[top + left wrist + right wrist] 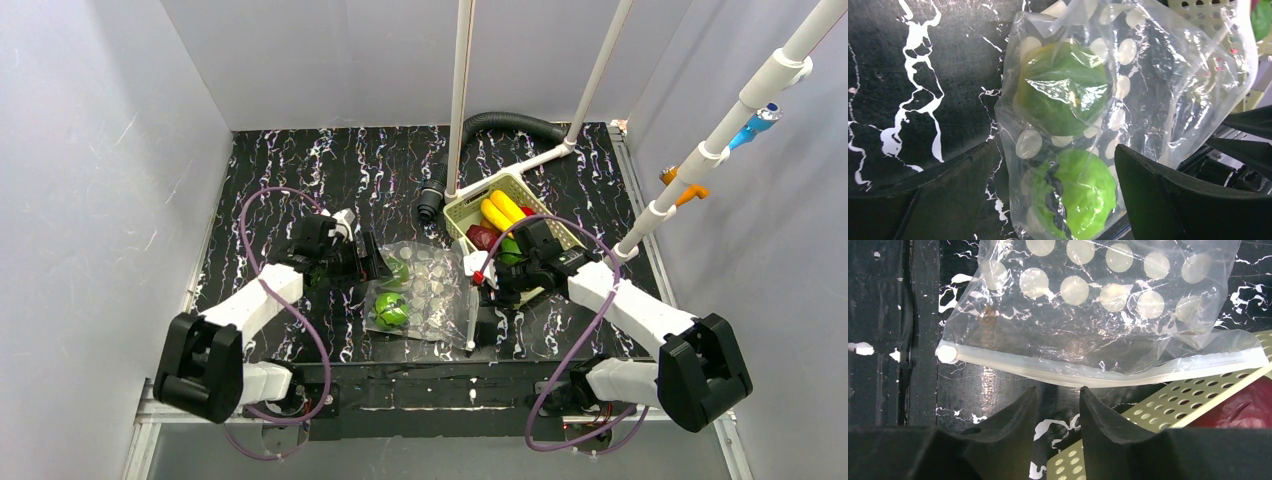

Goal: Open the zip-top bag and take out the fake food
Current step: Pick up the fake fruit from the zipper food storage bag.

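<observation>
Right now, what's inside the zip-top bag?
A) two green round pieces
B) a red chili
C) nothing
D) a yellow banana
A: two green round pieces show through the clear zip-top bag, while the yellow bananas lie in the basket.

Basket [460, 205] crowds zip-top bag [430, 290] (far right corner).

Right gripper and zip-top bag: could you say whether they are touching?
Cannot tell. Right wrist view: the right gripper ends at the zipper edge of the zip-top bag, neither gap nor contact plain.
</observation>
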